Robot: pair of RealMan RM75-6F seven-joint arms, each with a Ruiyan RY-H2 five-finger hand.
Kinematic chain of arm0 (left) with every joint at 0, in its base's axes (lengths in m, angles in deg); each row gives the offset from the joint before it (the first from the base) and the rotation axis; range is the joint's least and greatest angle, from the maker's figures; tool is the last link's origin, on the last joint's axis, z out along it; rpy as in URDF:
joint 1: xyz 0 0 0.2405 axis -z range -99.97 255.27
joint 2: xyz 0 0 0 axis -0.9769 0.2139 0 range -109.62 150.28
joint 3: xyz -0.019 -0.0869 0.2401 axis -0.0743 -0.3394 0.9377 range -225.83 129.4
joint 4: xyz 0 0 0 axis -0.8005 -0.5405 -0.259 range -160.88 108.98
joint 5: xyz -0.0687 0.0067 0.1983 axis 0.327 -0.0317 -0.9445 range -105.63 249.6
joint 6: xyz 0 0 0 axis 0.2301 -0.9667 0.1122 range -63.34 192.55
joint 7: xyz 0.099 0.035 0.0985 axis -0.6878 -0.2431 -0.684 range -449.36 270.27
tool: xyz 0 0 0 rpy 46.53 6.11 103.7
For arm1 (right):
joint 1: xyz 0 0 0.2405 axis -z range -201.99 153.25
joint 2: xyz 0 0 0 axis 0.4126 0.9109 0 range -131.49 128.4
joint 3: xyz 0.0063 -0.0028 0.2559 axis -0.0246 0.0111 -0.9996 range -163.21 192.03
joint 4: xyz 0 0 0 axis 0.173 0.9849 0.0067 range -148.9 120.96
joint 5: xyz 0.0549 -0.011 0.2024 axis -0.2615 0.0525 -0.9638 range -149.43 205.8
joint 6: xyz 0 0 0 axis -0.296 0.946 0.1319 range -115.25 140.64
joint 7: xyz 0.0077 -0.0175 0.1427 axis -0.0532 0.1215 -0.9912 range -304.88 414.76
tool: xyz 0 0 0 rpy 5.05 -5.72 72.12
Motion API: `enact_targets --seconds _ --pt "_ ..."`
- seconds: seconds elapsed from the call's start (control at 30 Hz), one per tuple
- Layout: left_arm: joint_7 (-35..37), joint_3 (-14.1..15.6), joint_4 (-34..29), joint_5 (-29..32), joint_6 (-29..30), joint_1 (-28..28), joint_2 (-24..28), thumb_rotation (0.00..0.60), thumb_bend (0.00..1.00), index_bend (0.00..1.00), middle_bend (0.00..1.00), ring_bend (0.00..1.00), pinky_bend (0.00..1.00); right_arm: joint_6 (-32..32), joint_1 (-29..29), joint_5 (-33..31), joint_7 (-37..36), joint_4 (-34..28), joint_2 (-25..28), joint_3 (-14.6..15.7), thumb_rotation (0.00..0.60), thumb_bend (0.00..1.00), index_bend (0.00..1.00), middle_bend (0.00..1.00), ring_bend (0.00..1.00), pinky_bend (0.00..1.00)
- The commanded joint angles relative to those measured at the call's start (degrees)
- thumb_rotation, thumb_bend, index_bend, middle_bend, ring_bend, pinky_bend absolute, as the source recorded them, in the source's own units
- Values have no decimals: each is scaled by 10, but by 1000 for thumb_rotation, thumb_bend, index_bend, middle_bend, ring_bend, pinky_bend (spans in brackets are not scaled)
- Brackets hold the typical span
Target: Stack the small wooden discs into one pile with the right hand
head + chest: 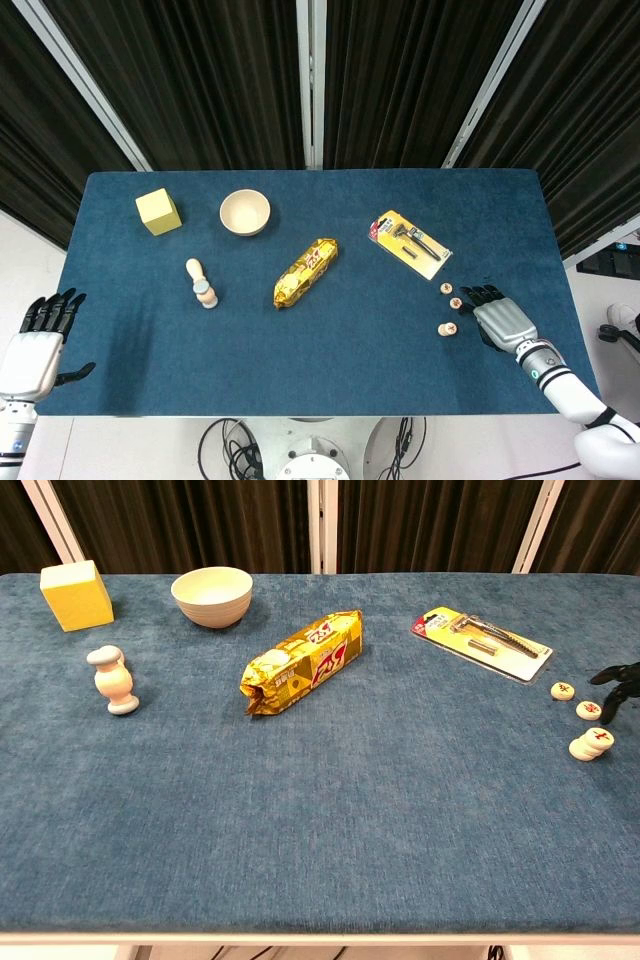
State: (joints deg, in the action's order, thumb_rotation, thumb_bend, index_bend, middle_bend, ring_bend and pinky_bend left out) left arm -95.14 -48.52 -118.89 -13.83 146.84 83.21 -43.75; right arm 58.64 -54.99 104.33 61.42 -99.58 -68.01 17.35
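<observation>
The right hand [504, 323] is resting at the 4 o'clock edge of the blue table [350, 360], its dark fingers [615, 676] partly curled and gripping nothing, their tips lying just beside the small wooden discs. Three groups of discs are lying in a short line: one single disc [563, 690] toward 12 o'clock, a second single disc [588, 710] in the middle, and a low pile of discs [590, 744] toward 6 o'clock, each bearing a red mark on top. The left hand [40, 340] is hanging off the table at 8 o'clock, fingers extending loosely apart and holding nothing. A packaged razor [409, 243] is lying at 11 o'clock from the discs. A yellow snack packet [305, 272] is lying near the table's centre; a white wooden peg figure [201, 284] is standing at 9 o'clock from it; a cream bowl [245, 212] and a yellow cube [158, 211] are sitting toward 10 o'clock.
</observation>
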Motion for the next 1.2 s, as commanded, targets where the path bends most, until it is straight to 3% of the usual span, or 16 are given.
enact_targets --seconds 0.03,0.17,0.37,0.43,0.5,0.67,1.2 --pt "0 0 0 -1 1 0 0 600 87 54 0 0 0 2 3 0 -6 4 1 0 600 1000 286 0 0 0" --pt "0 0 0 -1 2 -1 0 600 86 54 0 0 0 44 18 20 -35 14 -5 -9 600 949 287 0 0 0" --pt "-4 0 0 0 -2 1 -2 600 86 55 0 0 0 115 39 42 -47 49 -33 -27 600 416 273 8 0 0" --pt "-4 0 0 0 -1 1 -2 600 86 54 0 0 0 117 39 42 -37 55 -42 -28 600 298 280 12 0 0" --pt "-4 0 0 0 -1 1 -2 600 87 55 0 0 0 118 38 43 -25 63 -52 -30 600 242 300 16 0 0" --pt "-3 0 1 1 -2 1 -3 600 86 56 0 0 0 126 39 40 5 83 -80 -34 600 172 368 26 0 0" --pt "4 -2 6 3 -1 1 -3 600 86 56 0 0 0 99 27 7 32 122 -129 -54 600 172 439 42 0 0"
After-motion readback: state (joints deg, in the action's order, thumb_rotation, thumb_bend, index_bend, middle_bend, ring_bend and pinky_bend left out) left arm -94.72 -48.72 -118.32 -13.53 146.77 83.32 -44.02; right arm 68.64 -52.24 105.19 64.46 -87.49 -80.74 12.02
